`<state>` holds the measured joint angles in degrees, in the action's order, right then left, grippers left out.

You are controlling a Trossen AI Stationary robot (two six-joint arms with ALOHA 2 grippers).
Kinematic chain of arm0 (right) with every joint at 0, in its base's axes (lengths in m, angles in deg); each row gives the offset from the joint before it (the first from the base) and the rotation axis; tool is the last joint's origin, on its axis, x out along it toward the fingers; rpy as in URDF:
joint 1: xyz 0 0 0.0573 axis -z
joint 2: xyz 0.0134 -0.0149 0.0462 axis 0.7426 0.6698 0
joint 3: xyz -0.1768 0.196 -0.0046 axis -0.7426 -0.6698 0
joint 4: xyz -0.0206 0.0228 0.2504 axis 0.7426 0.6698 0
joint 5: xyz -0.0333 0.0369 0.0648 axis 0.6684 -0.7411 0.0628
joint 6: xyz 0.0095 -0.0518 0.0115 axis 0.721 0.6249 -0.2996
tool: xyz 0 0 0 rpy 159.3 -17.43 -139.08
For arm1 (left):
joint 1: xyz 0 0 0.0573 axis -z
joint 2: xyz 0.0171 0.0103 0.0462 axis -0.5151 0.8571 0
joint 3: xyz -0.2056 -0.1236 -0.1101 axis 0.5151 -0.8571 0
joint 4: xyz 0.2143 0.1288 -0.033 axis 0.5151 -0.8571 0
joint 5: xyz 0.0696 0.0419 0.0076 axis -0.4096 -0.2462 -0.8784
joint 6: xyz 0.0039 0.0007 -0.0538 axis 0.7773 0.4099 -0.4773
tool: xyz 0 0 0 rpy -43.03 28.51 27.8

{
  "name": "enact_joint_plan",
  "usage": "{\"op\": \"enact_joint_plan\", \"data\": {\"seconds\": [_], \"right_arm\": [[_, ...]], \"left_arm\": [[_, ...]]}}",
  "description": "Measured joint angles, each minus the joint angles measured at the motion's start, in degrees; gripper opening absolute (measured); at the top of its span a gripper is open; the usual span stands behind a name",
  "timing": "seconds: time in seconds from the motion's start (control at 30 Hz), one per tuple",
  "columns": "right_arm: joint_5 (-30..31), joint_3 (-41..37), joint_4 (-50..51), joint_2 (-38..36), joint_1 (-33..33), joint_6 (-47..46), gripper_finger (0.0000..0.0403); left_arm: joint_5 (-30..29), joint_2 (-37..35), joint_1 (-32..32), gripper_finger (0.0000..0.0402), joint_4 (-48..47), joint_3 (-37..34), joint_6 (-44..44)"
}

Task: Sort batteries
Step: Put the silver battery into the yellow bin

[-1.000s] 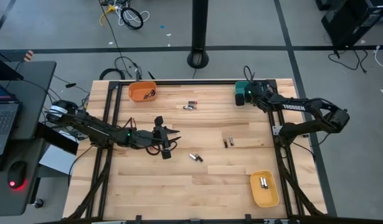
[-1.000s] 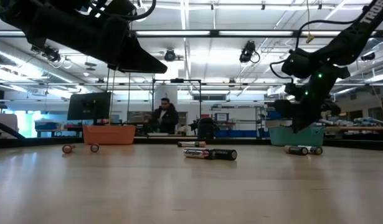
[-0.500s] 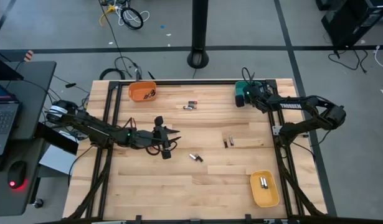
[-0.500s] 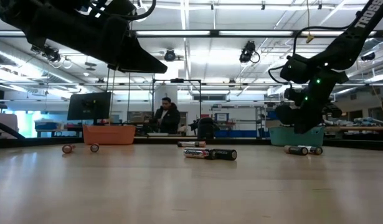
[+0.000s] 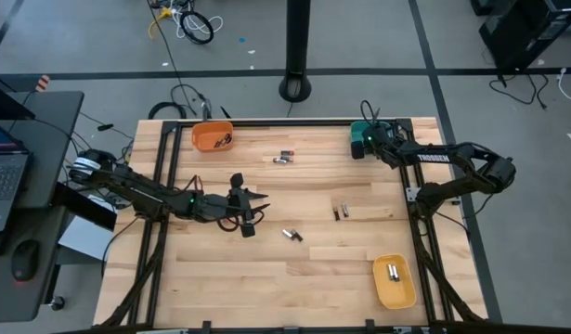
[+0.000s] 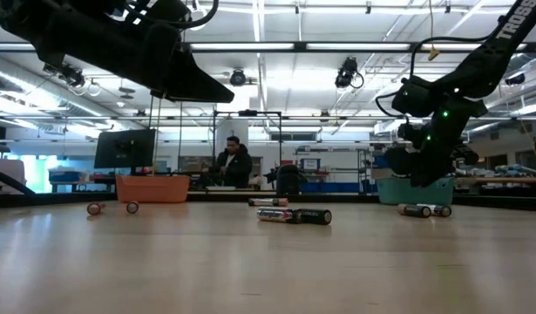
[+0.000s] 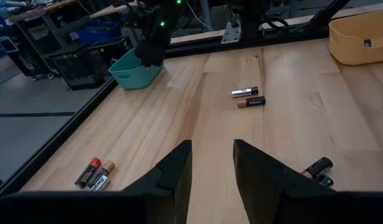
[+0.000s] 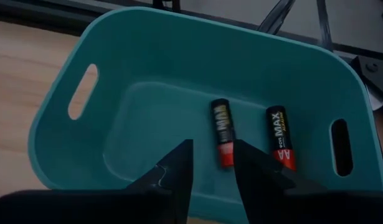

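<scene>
My right gripper (image 8: 211, 152) hangs open over the teal bin (image 8: 147, 74) at the table's far right corner, pointing down into it. Two black batteries with red ends (image 8: 222, 134) (image 8: 280, 138) lie flat on the bin's floor, clear of the fingers. My left gripper (image 7: 211, 163) is open and holds nothing above the table's left middle (image 5: 255, 206). Loose batteries lie on the wood in small groups.
An orange bin (image 5: 213, 136) stands at the far left and a yellow bin (image 5: 394, 281) with batteries at the near right. Black frame rails run along the table's edges. A person sits in the room beyond the table (image 6: 231, 166).
</scene>
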<state>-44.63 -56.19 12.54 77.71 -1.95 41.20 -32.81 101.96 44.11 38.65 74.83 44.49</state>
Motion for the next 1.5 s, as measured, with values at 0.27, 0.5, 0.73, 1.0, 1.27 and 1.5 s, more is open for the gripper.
{"op": "enact_joint_plan", "data": {"seconds": [0.27,0.5,0.73,1.0,1.27,1.5], "right_arm": [[-6.43,3.10,7.28,-5.45,-0.57,6.00,0.0096],[-14.66,7.04,14.74,-10.67,-11.03,8.80,0.0010],[-17.11,7.04,18.83,-11.67,-28.28,-1.32,0.0025],[-15.11,7.02,18.43,-11.42,-45.13,-16.25,0.0019],[-10.84,7.33,18.87,-9.38,-54.78,-26.32,0.0031],[-7.79,14.37,24.33,-4.50,-59.75,-28.41,0.0031]], "left_arm": [[0.11,0.00,-0.34,0.0114,-0.02,0.00,-1.89],[8.93,0.00,-3.79,0.0058,-0.71,0.00,-5.09],[15.46,0.00,-7.89,0.0006,-3.52,0.00,-7.98],[22.40,0.00,-10.89,0.0008,-4.98,0.00,-8.17],[24.93,0.01,-12.24,0.0007,-9.94,0.00,-8.95],[28.14,0.00,-12.41,0.0006,-15.60,0.00,-9.49]]}}
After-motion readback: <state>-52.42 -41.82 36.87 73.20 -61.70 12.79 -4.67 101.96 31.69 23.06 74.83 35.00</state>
